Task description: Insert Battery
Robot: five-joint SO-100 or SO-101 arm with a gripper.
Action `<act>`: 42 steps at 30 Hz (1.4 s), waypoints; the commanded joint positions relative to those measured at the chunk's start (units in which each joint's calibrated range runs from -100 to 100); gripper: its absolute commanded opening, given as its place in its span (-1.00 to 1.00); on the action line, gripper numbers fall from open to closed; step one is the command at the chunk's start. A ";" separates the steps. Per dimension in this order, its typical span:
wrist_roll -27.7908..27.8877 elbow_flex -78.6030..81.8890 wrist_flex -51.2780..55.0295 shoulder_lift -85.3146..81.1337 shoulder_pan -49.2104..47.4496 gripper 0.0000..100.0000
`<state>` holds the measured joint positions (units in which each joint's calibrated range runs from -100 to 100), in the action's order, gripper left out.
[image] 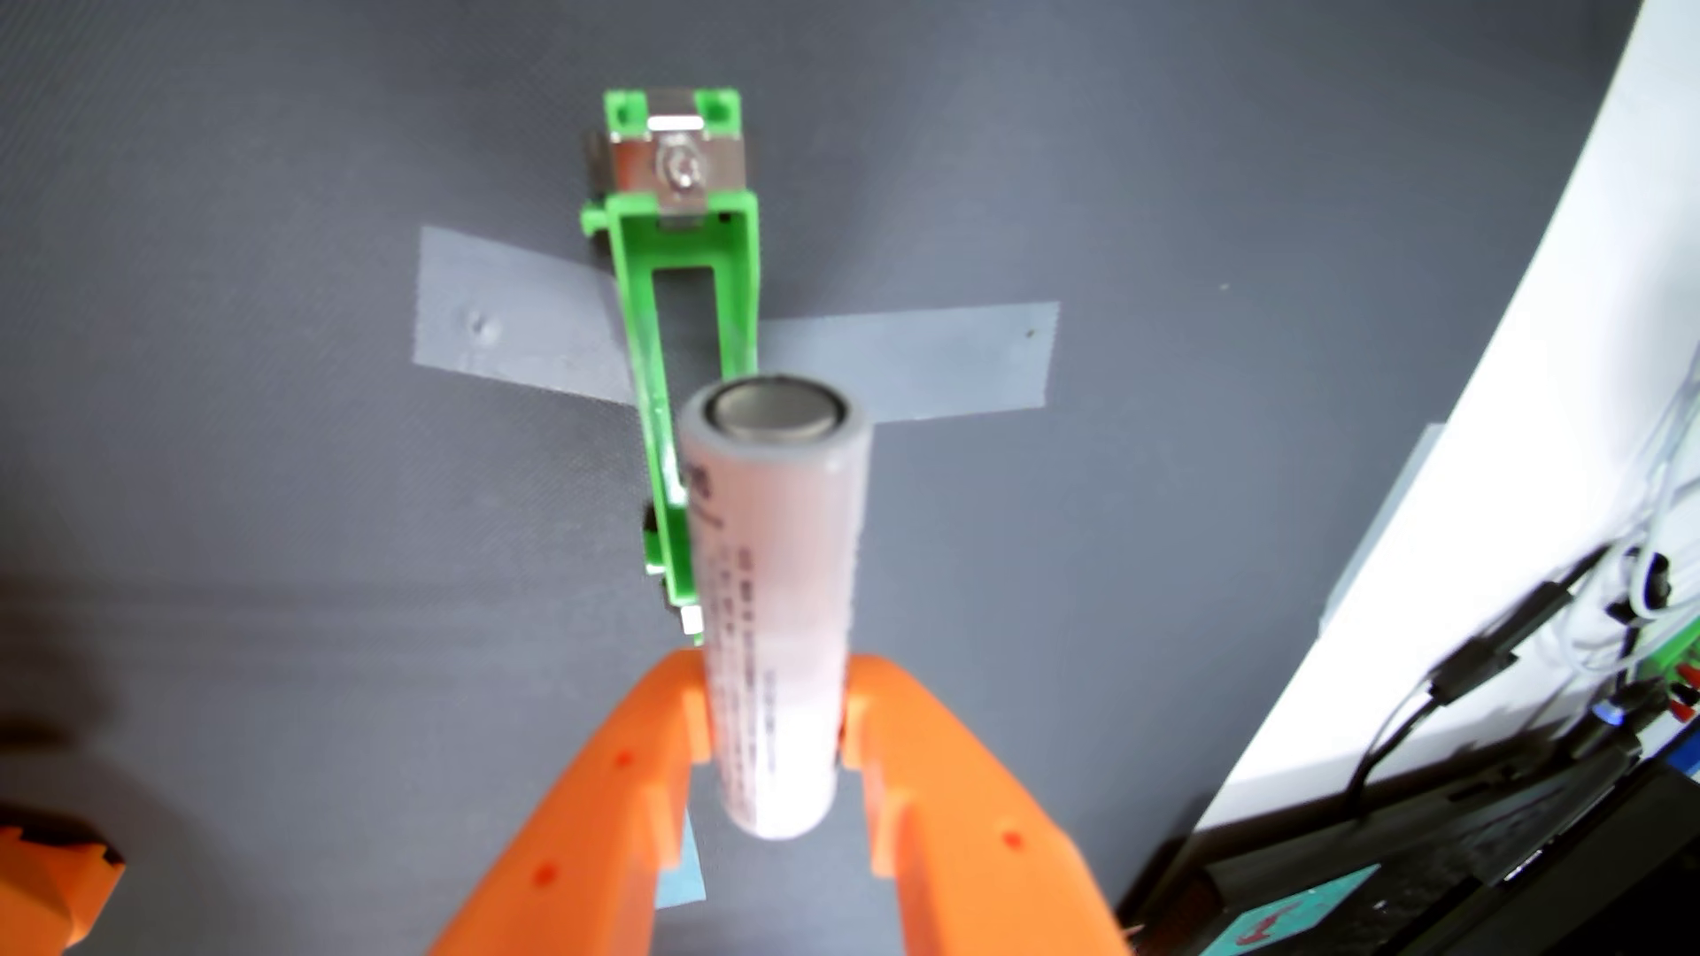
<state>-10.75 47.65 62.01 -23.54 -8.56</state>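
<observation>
A pale lilac cylindrical battery (777,588) with small printed text runs lengthwise up the middle of the wrist view, its flat metal end pointing away. My orange gripper (775,726) is shut on the battery near its lower half, one finger on each side. Beyond and beneath it lies a green battery holder (685,248), taped to the grey mat, with a metal contact plate (679,173) at its far end. The battery hangs above the holder's near half and hides it. The holder's far slot is open and holds nothing.
Strips of grey tape (911,358) hold the holder to the mat (276,551). A white curved edge (1472,460) borders the mat at right, with black cables and electronics (1490,662) past it. Another orange part (46,882) sits at lower left.
</observation>
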 commanded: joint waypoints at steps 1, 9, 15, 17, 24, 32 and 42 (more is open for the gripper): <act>-0.37 -0.15 -1.30 1.99 -0.29 -0.97; -0.42 -0.15 -6.21 8.58 -3.72 -0.97; -0.47 -0.15 -6.29 8.58 -3.48 -0.97; -0.47 -0.15 -6.29 8.58 -3.24 -0.97; -0.47 -0.06 -6.29 8.58 -3.01 -0.97; -0.06 2.46 -9.00 8.50 -1.36 -0.97; -0.01 2.46 -8.92 8.50 -0.41 -0.97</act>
<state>-11.06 50.36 53.64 -15.06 -9.46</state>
